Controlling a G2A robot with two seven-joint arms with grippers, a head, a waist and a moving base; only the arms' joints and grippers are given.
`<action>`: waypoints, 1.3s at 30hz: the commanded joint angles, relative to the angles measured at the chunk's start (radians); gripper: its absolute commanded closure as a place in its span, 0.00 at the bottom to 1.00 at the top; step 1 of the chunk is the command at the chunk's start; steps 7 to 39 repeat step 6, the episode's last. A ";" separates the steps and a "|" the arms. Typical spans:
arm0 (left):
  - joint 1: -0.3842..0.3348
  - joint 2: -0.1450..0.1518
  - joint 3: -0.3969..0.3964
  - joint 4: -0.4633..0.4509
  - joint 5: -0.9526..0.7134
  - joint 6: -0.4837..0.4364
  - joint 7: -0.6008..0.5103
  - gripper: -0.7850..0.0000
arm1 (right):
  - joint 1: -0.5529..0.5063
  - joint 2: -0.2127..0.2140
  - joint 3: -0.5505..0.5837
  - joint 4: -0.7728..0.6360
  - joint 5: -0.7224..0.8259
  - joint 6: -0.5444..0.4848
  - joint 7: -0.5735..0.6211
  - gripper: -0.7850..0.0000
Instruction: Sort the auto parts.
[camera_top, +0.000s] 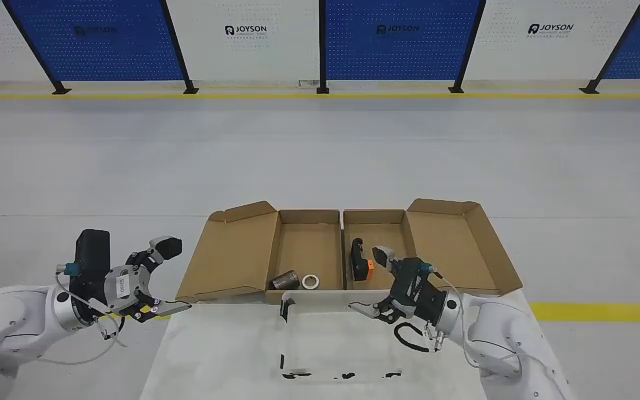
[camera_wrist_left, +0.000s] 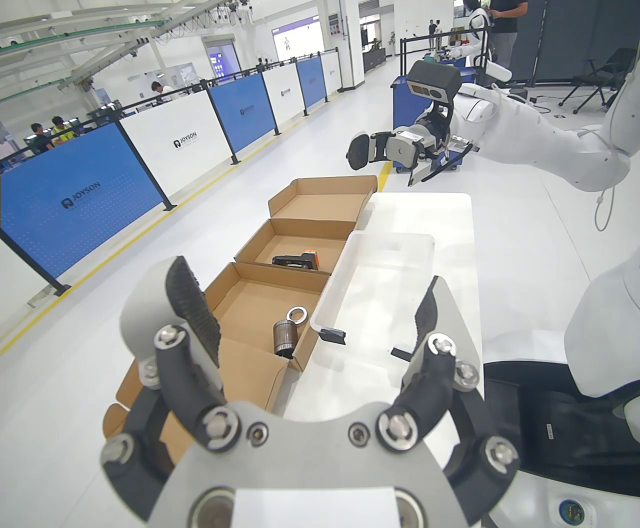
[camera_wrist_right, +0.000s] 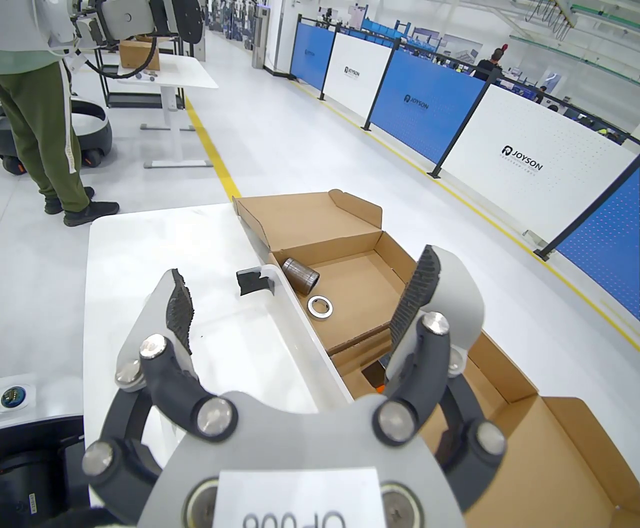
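Brown boxes (camera_top: 305, 248), white table (camera_top: 215, 350), clear-white tray (camera_wrist_left: 380, 280).
Cylinder (camera_top: 285, 280) was dark grey, ring (camera_top: 311, 282) silver, boxed part (camera_top: 359, 262) black with an orange end, small clip (camera_wrist_left: 331, 334) black.

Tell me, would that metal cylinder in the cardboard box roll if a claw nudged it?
Probably: the metal cylinder lies on its side, so a push would likely roll it toward a wall of the cardboard box. It looks like steel, so probably rigid and heavy for its size. Its shiny surface may be slippery.
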 joint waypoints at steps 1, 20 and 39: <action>0.000 0.000 0.000 0.000 0.000 0.000 0.000 0.00 | 0.000 0.000 0.000 0.000 0.000 0.000 0.000 0.00; 0.000 0.000 0.000 0.000 0.000 0.000 0.000 0.00 | 0.000 0.000 0.000 0.000 0.000 0.000 0.000 0.00; 0.000 0.000 0.000 0.000 0.000 0.000 0.000 0.00 | 0.000 0.000 0.000 0.000 0.000 0.000 0.000 0.00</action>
